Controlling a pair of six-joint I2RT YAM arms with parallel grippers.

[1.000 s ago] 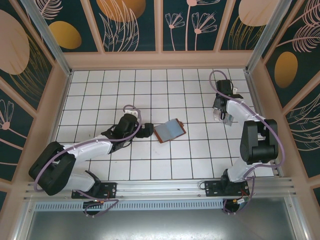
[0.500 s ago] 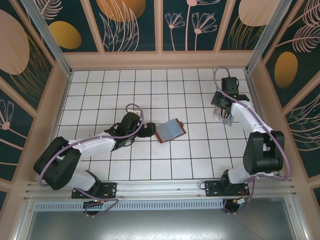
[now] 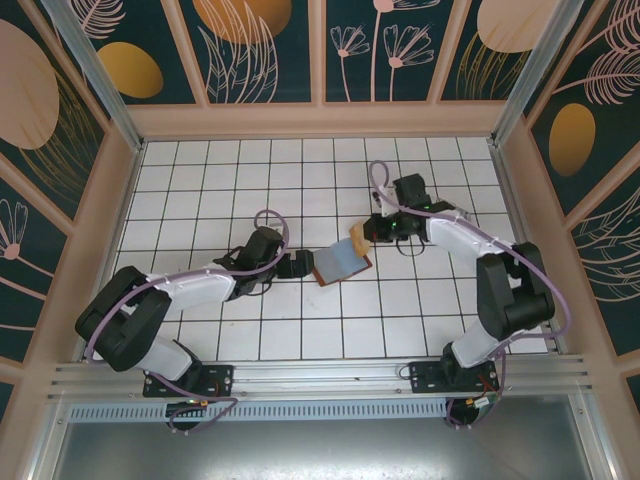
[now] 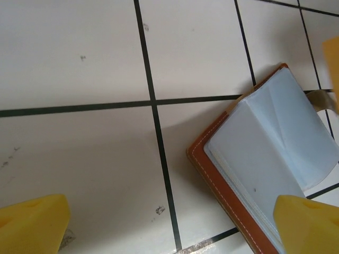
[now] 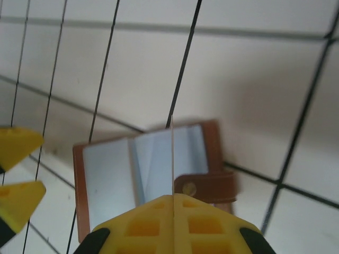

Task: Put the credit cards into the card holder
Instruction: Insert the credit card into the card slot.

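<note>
Stitched leather card holder point(image 4: 270, 164) on smooth tiles point(image 4: 79, 53).

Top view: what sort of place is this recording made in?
Probably a purpose-built robot test booth, not a home: a white tiled table boxed in by flower-patterned panels, with two arms bolted to a metal rail at its near edge.

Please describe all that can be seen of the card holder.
The card holder is a small brown wallet, leather by its look, with pale stitching along the edge. It lies open on the white tiled table, pale blue-grey pockets facing up. A snap tab sticks out from one side. The open left gripper sits at one edge; contact is unclear. The right gripper hovers over it, shut on a thin card seen edge-on.
</note>
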